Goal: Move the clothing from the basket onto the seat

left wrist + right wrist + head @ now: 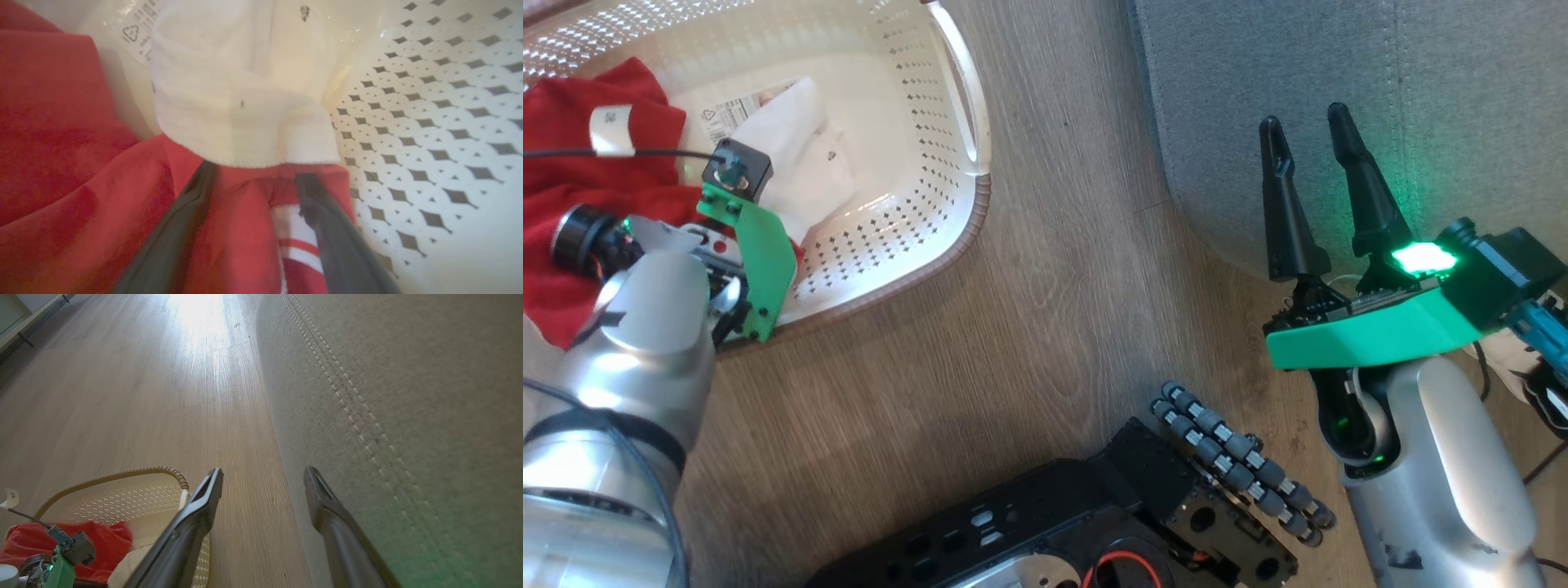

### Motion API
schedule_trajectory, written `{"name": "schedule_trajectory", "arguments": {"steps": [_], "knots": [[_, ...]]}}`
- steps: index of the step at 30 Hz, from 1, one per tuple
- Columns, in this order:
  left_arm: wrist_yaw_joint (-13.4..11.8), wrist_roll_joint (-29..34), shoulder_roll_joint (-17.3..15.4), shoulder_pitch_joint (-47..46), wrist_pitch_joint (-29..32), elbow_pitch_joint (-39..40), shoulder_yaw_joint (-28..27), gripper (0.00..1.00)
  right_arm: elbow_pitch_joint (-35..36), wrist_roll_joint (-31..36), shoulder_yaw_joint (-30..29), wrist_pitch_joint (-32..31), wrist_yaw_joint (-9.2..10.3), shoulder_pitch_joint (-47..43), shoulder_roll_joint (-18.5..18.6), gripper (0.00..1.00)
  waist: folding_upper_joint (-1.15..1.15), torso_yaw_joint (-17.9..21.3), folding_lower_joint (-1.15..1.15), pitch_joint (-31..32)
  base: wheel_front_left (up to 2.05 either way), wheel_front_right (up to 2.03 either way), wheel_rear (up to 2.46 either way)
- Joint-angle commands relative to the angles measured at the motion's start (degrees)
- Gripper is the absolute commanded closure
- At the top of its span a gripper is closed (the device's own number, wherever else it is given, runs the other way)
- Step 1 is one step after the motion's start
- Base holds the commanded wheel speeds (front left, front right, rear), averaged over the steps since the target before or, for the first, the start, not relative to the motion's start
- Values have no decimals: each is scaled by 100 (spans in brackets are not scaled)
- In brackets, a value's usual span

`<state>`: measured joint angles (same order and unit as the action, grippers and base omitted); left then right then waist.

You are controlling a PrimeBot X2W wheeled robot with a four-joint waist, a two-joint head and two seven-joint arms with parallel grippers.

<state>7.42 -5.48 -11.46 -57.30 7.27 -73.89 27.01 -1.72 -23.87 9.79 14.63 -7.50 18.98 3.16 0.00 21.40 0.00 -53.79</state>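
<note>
Two spread grippers, clothing yet to lift
The large grey upholstered seat (1339, 98) cushion lies apart from the cream perforated plastic basket (964, 106), which holds the red, white-trimmed fabric clothing (572, 163). Close your left gripper (257, 175), now spread astride a fold, on plenty of fabric before lifting; your right gripper (1305, 122) hovers spread by the seat.

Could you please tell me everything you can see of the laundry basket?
The basket is cream-white plastic pierced with diamond holes, with a brown woven-look rim, a side handle and a label sticker on its bottom. It stands on the wooden floor, apart from the grey seat, holding red clothing; the left hand reaches in.
</note>
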Motion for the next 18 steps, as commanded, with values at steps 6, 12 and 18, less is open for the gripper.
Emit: {"name": "schedule_trajectory", "arguments": {"steps": [6, 12, 18], "knots": [[6, 25, -383, -143, 289, 6, 222, 0, 238, -90, 78, 37, 1, -253, -28, 0, 0, 3, 0, -68, 0, 0, 0], [-36, 129, -484, -227, 413, 0, 400, 0, 245, -68, 152, 37, 1, -254, -28, 0, 0, 14, 0, -98, 0, 0, 0], [-28, 85, -508, -217, 581, -3, 466, 100, 265, -78, 104, 37, 1, -291, -28, 0, 0, 29, 0, -84, 0, 0, 0]]}}
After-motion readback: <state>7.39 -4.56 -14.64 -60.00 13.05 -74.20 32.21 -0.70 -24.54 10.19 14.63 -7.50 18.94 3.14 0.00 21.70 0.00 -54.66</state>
